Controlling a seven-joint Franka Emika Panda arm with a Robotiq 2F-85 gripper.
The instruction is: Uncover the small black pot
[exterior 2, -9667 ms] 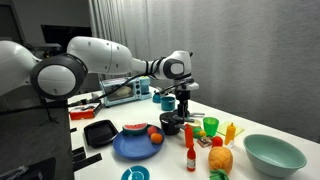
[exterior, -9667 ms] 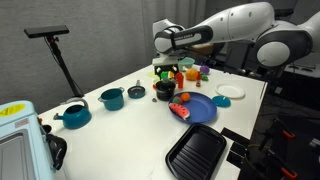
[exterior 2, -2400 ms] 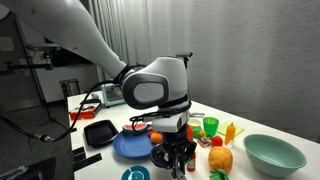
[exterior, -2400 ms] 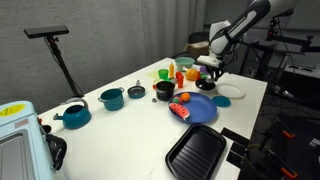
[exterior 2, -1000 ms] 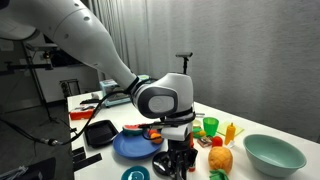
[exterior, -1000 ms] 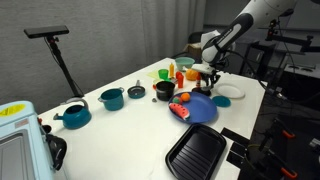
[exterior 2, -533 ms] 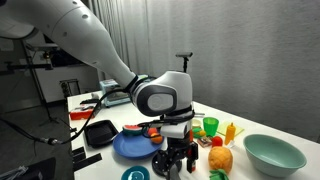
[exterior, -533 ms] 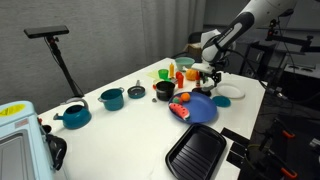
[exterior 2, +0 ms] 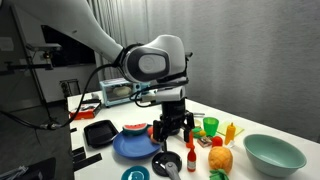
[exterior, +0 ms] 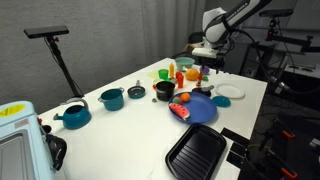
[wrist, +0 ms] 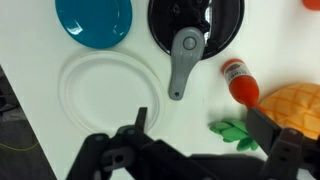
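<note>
The task looks all but done: the small black pot (exterior: 165,90) stands uncovered on the tabletop (exterior: 140,120), well apart from the tool (wrist: 198,115), which hangs wide open and empty just above the black lid (wrist: 195,25), leaving only withdrawal.

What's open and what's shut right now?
small black pot: open, lid off.
black lid: lying flat on the table, not held.
pincer: open, empty, above the lid.
teal pot with a knob: lid on.
</note>
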